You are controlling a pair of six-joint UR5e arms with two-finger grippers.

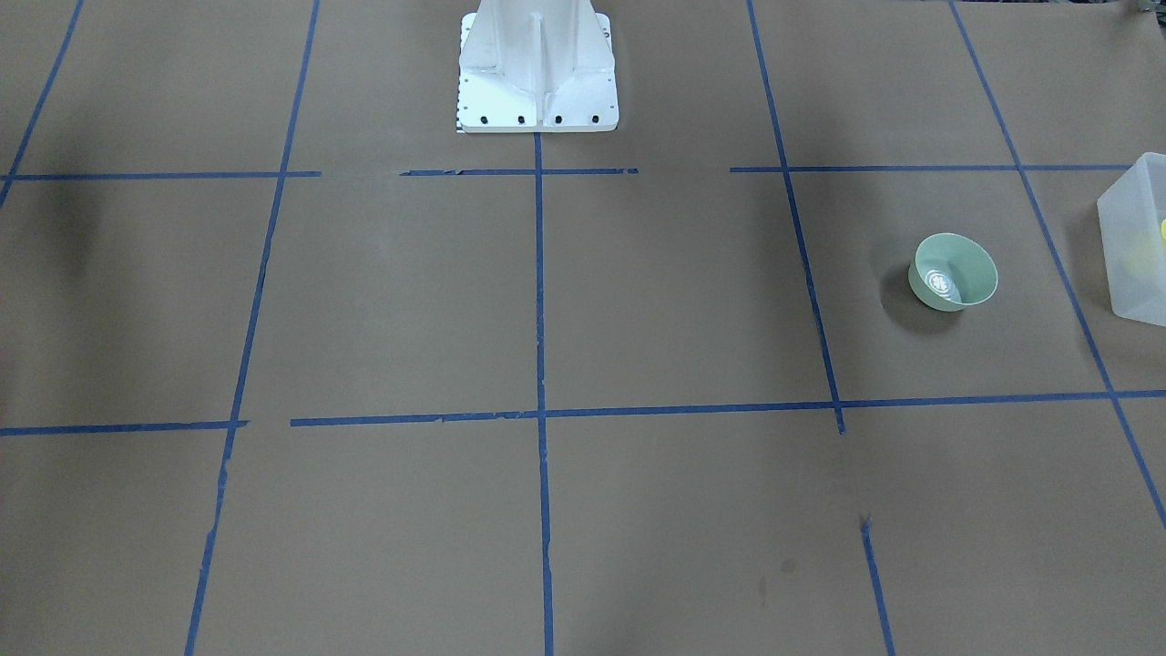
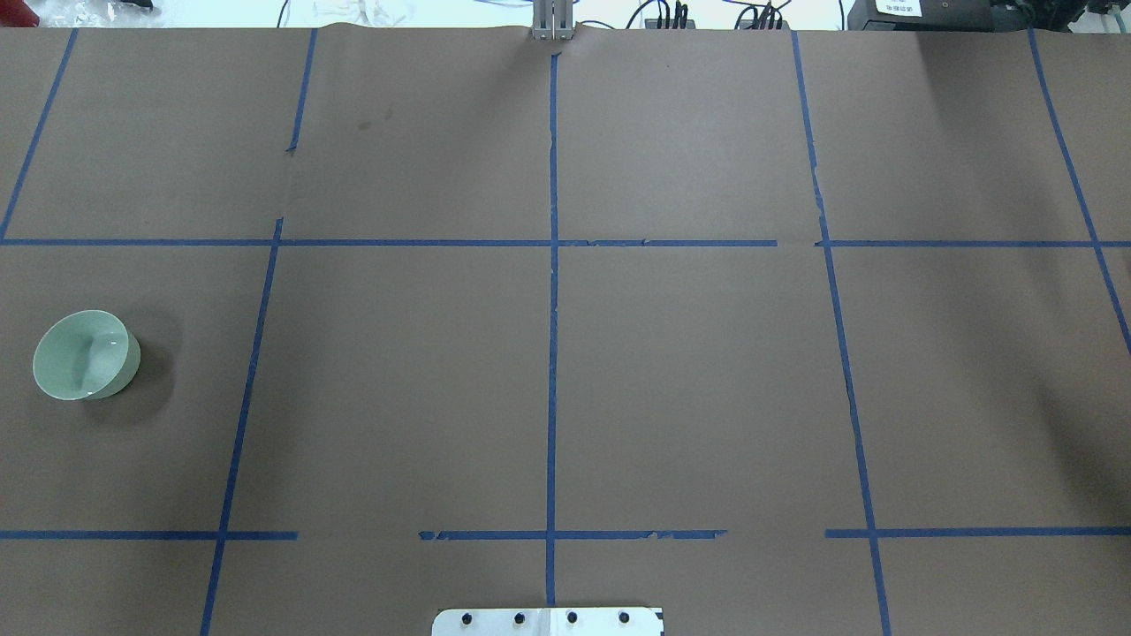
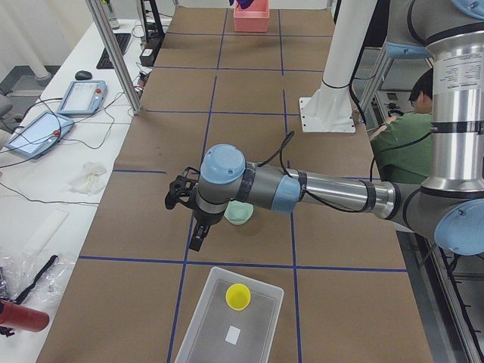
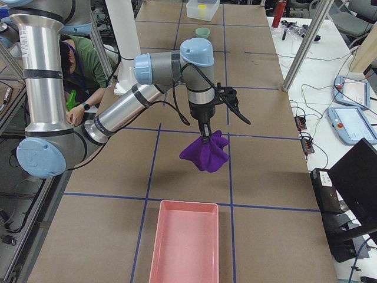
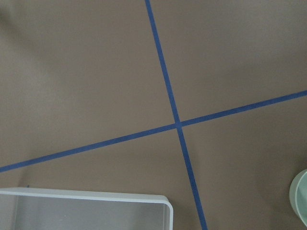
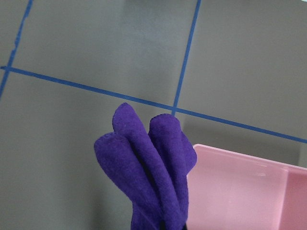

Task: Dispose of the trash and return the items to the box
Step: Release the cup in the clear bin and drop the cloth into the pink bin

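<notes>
Brown table (image 2: 689, 371): cup (image 3: 238, 296) in box (image 3: 200, 310), bowl (image 2: 87, 355) sits mid-left; right gripper (image 4: 206, 134) pinches purple cloth (image 4: 205, 152) near pink bin (image 4: 184, 247); left gripper (image 3: 198, 238) is empty, whether open or closed cannot be read

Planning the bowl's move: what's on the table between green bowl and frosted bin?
Only brown paper and one blue tape line separate bowl from bin, front-facing view.

Looking every bit like a robotics research lab. Working at a broad table (image 2: 398, 380) papered in brown and gridded with blue tape lines (image 2: 553, 353). Bolting a white metal base (image 1: 537, 82) to it, with industrial arms (image 3: 333, 193) reaching over. Keeping teach pendants (image 3: 82, 96), a laptop (image 4: 359, 177) and loose cables (image 2: 663, 13) along the side benches. Framing the cell with aluminium posts (image 3: 113, 53). Seating an operator in green (image 3: 401, 144) behind the robot.
</notes>
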